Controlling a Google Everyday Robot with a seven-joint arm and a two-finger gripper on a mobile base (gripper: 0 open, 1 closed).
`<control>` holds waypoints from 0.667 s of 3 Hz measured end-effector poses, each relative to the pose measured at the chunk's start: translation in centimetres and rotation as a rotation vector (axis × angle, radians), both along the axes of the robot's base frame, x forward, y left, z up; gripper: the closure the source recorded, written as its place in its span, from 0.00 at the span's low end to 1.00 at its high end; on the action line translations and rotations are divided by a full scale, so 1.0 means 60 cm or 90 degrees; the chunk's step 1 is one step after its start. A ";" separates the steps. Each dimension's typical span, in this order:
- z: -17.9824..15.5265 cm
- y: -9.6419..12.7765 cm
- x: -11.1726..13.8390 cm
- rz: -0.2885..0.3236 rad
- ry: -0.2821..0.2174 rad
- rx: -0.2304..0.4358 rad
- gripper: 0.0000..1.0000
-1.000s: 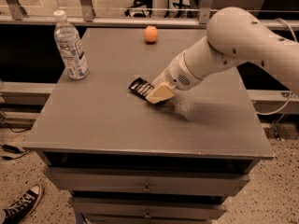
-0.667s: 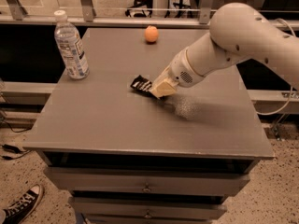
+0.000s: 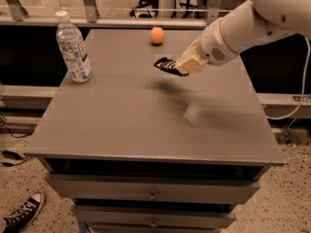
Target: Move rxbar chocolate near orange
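I can read no lettering anywhere in my feed. The white paper label (image 3: 77,57) on the clear plastic water bottle (image 3: 73,45) carries dark print, too fine for me to make out. The beige two-finger gripper (image 3: 181,67), raised over the far half of the grey table (image 3: 121,130), is clamped on the small flat black-wrapped rxbar chocolate (image 3: 164,63), whose pale markings are equally illegible.

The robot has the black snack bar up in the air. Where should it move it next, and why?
Probably carry it a little further toward the orange before lowering. The gripper is shut on the rxbar chocolate, holding it above the table with its shadow underneath, and the orange lies apart from it, nearer the far edge.
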State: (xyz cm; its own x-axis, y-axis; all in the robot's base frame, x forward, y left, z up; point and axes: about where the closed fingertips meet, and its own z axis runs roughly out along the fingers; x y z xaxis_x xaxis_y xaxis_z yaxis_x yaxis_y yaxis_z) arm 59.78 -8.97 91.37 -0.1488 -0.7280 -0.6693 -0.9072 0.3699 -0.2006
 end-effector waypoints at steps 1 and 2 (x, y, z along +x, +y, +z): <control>0.000 0.000 0.000 0.000 0.000 0.000 1.00; -0.012 -0.027 0.063 -0.025 -0.035 0.001 1.00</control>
State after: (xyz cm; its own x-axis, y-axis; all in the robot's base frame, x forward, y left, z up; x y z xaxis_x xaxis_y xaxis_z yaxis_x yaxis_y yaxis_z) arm 63.55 -10.58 90.67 -0.1409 -0.7216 -0.6778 -0.8795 0.4055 -0.2489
